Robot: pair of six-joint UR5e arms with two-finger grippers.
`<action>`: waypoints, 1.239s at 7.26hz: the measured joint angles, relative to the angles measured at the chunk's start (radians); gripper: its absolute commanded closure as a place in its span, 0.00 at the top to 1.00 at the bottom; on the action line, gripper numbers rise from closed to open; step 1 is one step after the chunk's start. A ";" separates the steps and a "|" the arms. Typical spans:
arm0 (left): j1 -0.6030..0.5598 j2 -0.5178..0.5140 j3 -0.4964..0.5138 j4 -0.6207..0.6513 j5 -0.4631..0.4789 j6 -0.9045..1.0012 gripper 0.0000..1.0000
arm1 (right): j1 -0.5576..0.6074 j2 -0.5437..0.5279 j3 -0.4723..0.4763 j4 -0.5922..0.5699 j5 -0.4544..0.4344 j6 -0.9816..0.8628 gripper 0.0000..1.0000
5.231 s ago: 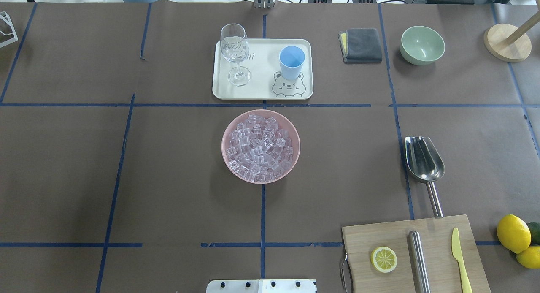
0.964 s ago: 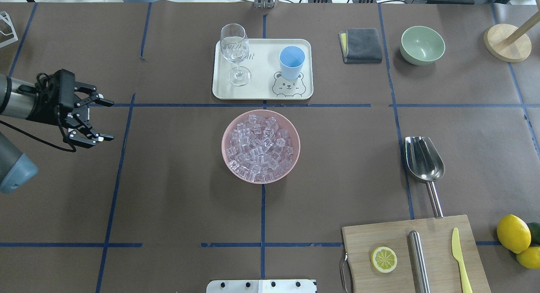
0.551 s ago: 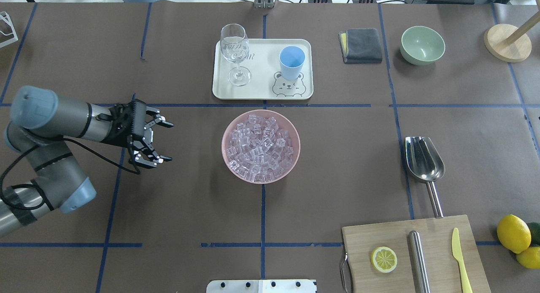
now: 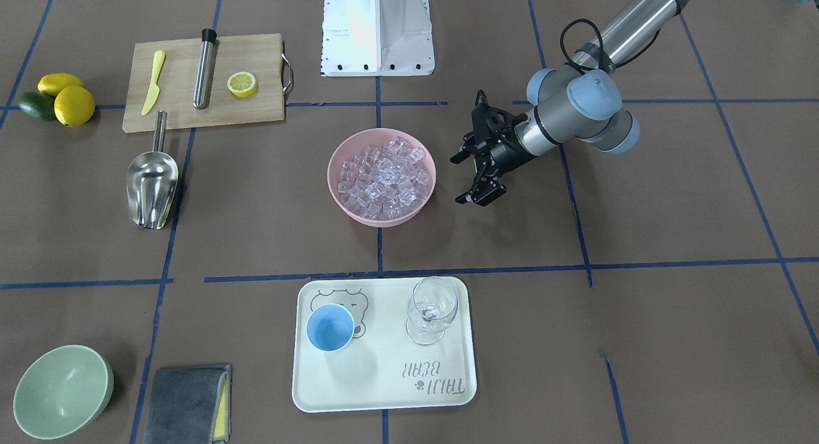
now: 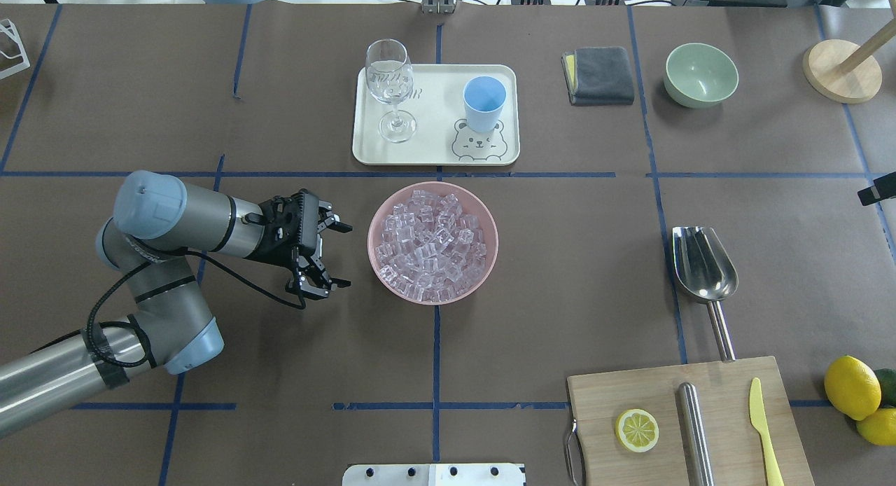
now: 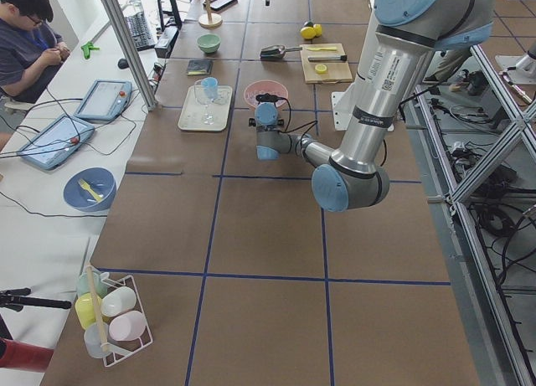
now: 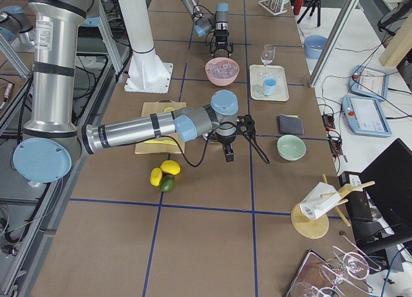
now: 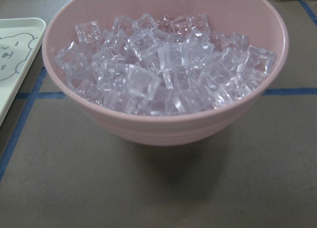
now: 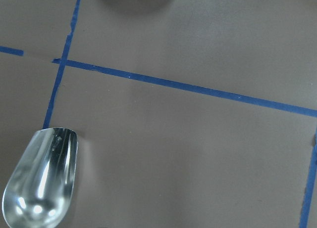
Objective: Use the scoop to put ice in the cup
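"BEAR" on the tray (image 4: 358, 388)

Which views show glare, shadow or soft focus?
Right wrist view: bright glare patches on the scoop. Left wrist view: the ice is slightly soft, and the bowl casts a diffuse shadow toward the camera. Overhead view: even light, crisp throughout.

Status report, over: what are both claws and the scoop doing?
Left gripper open beside pink bowl of ice. Right gripper near scoop, open. Scoop lies untouched, cup empty. Nothing blocking.
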 measured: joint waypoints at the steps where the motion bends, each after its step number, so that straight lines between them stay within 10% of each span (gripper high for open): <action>1: 0.021 -0.020 0.012 0.001 0.021 -0.015 1.00 | -0.038 0.001 0.026 0.000 -0.032 0.049 1.00; 9: 0.052 -0.055 0.030 -0.001 0.035 -0.047 1.00 | -0.521 -0.045 0.196 0.080 -0.301 0.735 1.00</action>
